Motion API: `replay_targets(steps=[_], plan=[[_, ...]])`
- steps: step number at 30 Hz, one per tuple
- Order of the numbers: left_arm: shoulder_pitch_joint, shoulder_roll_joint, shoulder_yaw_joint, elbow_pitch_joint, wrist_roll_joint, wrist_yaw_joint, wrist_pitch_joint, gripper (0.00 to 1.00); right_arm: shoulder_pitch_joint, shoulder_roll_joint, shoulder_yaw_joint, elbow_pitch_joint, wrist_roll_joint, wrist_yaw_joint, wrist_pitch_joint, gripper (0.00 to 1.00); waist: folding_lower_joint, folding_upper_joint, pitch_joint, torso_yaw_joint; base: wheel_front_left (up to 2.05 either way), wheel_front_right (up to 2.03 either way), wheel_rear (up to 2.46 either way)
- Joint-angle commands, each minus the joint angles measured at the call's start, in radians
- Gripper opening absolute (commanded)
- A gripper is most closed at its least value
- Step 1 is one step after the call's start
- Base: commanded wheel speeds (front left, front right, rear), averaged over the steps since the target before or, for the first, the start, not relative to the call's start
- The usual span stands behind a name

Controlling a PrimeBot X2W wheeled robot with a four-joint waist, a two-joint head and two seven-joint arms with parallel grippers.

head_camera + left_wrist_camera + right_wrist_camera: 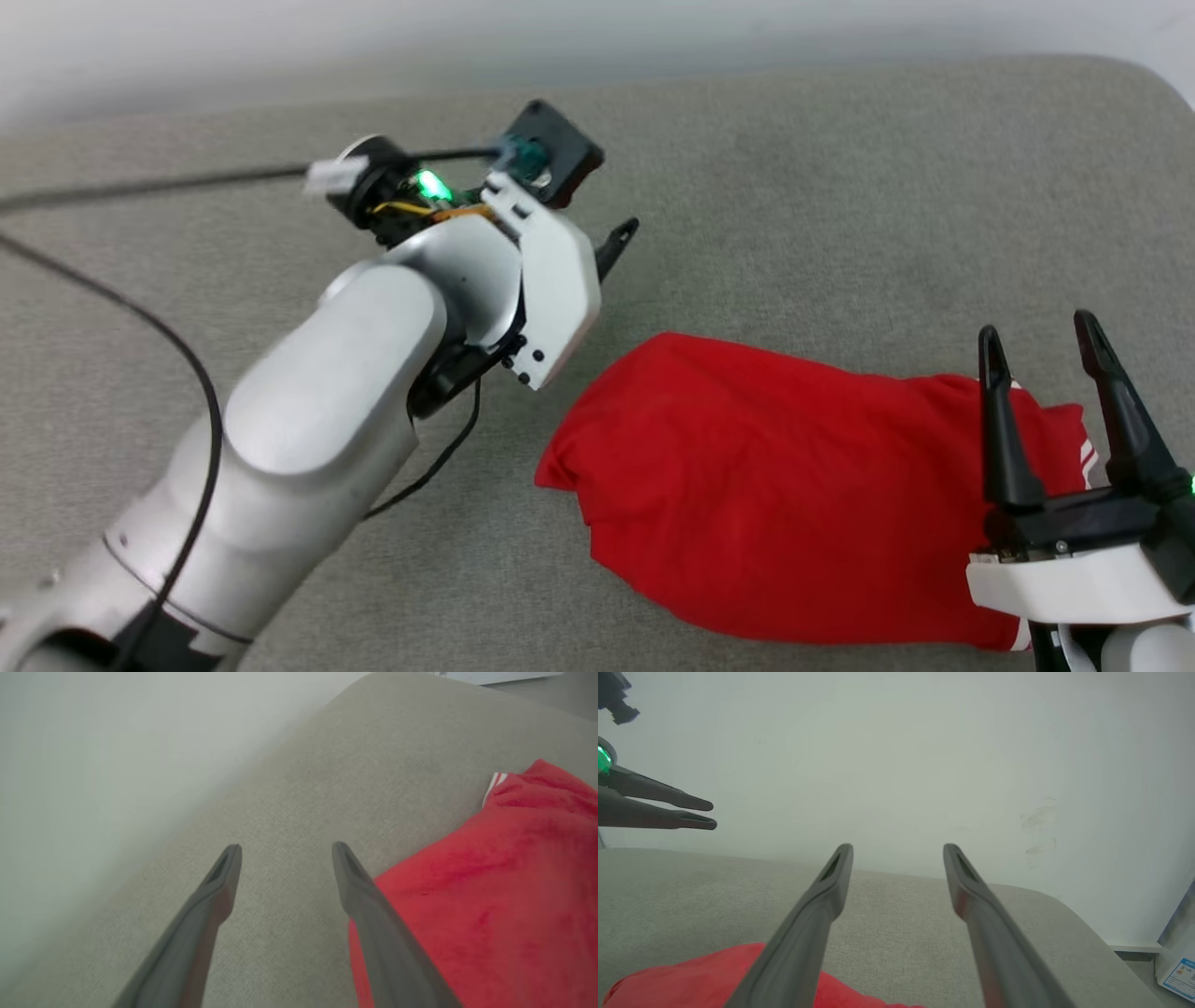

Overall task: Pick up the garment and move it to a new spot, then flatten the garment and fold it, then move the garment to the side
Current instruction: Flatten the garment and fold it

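Observation:
The garment [775,485] lies as a compact red bundle on the grey cushion [840,205], right of centre in the head view. White striped trim shows at its right end [1088,457]. My left gripper [616,245] hovers above the cushion just up and left of the garment, open and empty. In the left wrist view its fingers [286,848] are spread over bare cushion, the garment [490,896] beside the right finger. My right gripper [1038,338] is open above the garment's right end. In the right wrist view it [899,848] holds nothing, with the garment [691,980] below it.
A black cable [196,373] runs from the left arm across the cushion's left part. A pale wall [924,742] rises behind the cushion's far edge. A box [1178,970] stands off the cushion's right corner. Bare cushion lies beyond and left of the garment.

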Motion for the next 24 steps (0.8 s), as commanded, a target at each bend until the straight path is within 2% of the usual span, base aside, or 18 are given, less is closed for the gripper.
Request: replay_targets(steps=[1,8,13,16,24], plan=[[-0.038,0.020,-0.040,-0.008,-0.039,0.000,0.046,1.00,-0.021,0.005,0.003,-0.002,-0.003,-0.001,-0.002,1.00,-0.0001,-0.0001,0.030,-0.021,0.00,0.00,0.00],[-0.205,0.101,-0.331,-0.060,-0.273,0.000,0.325,1.00,-0.069,0.007,0.008,0.003,-0.005,-0.001,-0.002,1.00,-0.0001,-0.0001,0.099,-0.056,0.00,0.00,0.00],[-0.273,0.136,-0.504,-0.088,-0.349,0.000,0.444,1.00,-0.096,0.008,0.020,0.008,-0.007,-0.001,-0.002,1.00,-0.0001,-0.0001,0.143,-0.078,0.00,0.00,0.00],[-0.263,0.140,-0.536,-0.099,-0.365,0.000,0.486,1.00,-0.111,0.008,0.030,0.013,-0.006,-0.001,-0.002,1.00,-0.0001,-0.0001,0.169,-0.094,0.00,0.00,0.00],[-0.104,0.172,-0.560,-0.168,-0.272,-0.001,0.661,1.00,-0.145,0.008,0.049,0.027,0.002,-0.001,-0.002,1.00,-0.0001,-0.0001,0.220,-0.123,0.00,0.00,0.00]])
